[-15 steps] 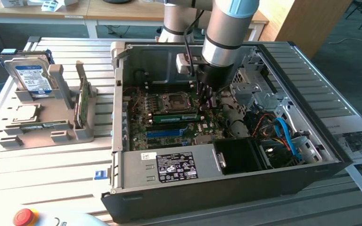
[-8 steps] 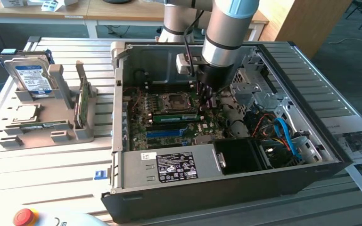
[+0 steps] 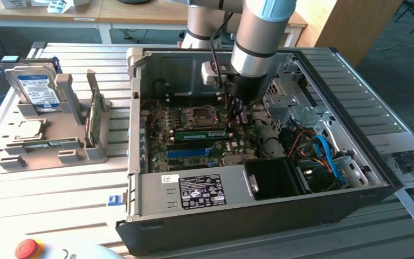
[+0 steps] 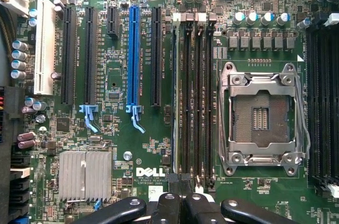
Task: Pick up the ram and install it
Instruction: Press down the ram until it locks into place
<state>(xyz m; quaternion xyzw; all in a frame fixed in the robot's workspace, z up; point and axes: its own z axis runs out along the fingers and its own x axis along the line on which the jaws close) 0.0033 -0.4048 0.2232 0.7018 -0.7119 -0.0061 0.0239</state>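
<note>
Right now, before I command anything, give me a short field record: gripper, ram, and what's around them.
gripper: shut, low inside the computer case, over the memory slots
ram: on edge in a memory slot beside the CPU socket, below the gripper
contact: cannot tell whether the gripper touches the ram
CPU socket: bare, no chip in it
blue slot strip: unoccupied
outside the case: hard drive upright in a grey stand, at the exterior view's left

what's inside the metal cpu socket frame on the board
Inside the CPU socket frame lies a bare contact grid with no processor. Whatever sits under the frame's own metal edges is covered.
</note>
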